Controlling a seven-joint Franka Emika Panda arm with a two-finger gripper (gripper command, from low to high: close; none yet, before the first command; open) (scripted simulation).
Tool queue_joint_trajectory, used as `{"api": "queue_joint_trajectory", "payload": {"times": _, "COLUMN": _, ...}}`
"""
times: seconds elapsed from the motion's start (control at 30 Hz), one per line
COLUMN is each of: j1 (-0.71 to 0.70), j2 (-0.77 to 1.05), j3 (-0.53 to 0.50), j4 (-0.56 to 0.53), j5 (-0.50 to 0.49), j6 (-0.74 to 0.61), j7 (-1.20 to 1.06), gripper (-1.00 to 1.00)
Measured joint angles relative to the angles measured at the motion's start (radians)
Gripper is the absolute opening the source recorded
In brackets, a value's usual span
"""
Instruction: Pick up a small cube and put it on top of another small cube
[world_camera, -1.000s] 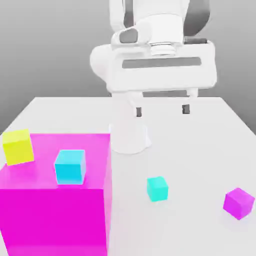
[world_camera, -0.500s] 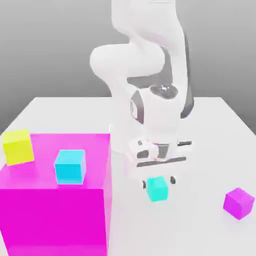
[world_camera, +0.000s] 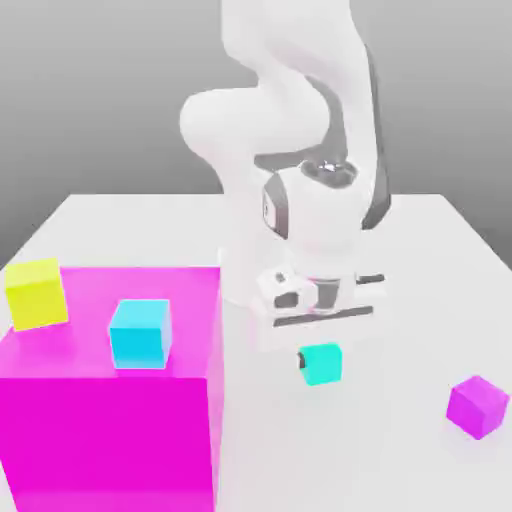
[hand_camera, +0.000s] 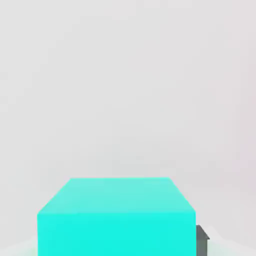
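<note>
Panda gripper (world_camera: 321, 361) is pinching the small teal-green cube (world_camera: 323, 365), jaws closed on its sides. Cube is in front of the arm (world_camera: 300, 130), to the exterior view's right of the big magenta block (world_camera: 110, 440). Can't tell if it's clear of the table (world_camera: 400, 300). Hand view: cube sits between the fingers, flat faces, straight sharp edges, smooth plain teal, one face paler than the other; dark squared-off fingertip pad (hand_camera: 202, 242) against one side. Magenta block: large box, flat top, saturated even color, matte look. Two cubes on top, well apart: yellow cube (world_camera: 36, 294) at the exterior view's left edge of the block, slightly turned; sky-blue cube (world_camera: 141, 334) near the front edge, roughly square to it, lighter rim along its edges. Small purple cube (world_camera: 478, 407) is on the table at the exterior view's right, rotated corner-on, well apart from the teal one. Table is smooth, pale, untextured. Arm has glossy-looking white rounded shells with dark grey sections at the joints.
</note>
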Motion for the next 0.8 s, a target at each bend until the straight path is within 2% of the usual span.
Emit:
{"api": "queue_joint_trajectory", "payload": {"times": 0.03, "j1": -0.002, "j2": -0.035, "j3": 0.001, "j4": -0.006, "j5": -0.004, "j6": -0.030, "j7": 0.003, "gripper": -1.00}}
{"api": "queue_joint_trajectory", "payload": {"times": 0.13, "j1": -0.007, "j2": -0.020, "j3": -0.014, "j4": 0.069, "j5": 0.005, "j6": -0.113, "j7": -0.025, "gripper": -1.00}}
{"api": "queue_joint_trajectory", "payload": {"times": 0.67, "j1": -0.093, "j2": 0.272, "j3": -0.043, "j4": 0.641, "j5": 0.004, "j6": -0.534, "j7": -0.182, "gripper": -1.00}}
{"api": "queue_joint_trajectory", "payload": {"times": 0.8, "j1": -0.137, "j2": 0.283, "j3": -0.070, "j4": 0.785, "j5": -0.002, "j6": -0.673, "j7": -0.282, "gripper": -1.00}}
